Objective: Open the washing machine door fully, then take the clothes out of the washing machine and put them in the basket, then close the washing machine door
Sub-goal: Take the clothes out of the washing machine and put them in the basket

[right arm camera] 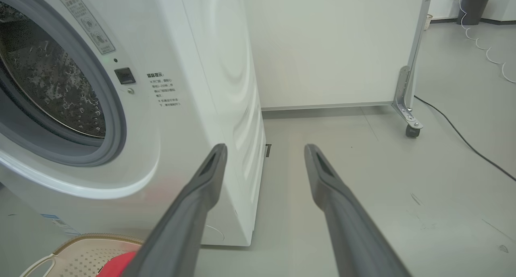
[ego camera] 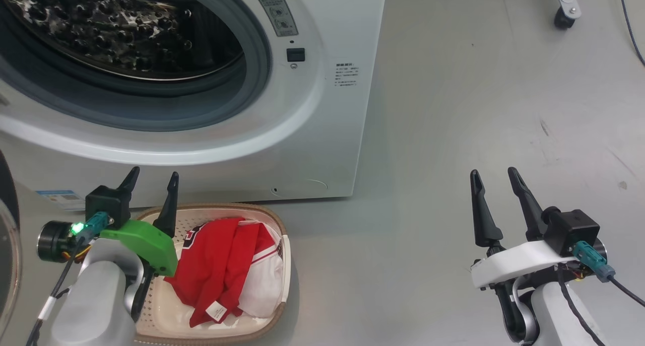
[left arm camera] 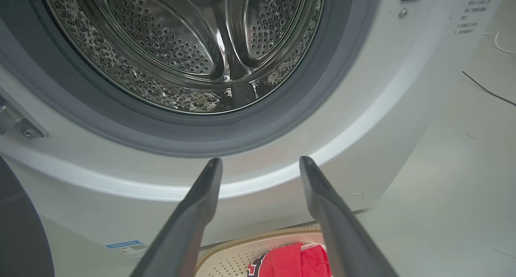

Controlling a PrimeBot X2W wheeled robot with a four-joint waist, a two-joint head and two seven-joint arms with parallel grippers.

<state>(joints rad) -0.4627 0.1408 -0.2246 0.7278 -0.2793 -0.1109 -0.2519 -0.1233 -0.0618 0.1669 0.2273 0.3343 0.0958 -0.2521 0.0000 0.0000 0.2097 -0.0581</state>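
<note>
Note the clothes heaped in the basket, at 6 o'clock below the washing machine opening; drum looks bare. Record left gripper and right gripper both spread wide, holding nothing. Locate washing machine door at 9 o'clock, standing open. Expect stiff, hinged, fairly heavy; glossy rim probably slippery. Push flat on free rim edge, away from hinge; spare glass.

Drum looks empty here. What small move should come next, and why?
Probably swing the left end effector leftward toward the washing machine door: the drum is bare, the red clothes lie in the basket, the door stands open, and this end effector is open and empty.
</note>
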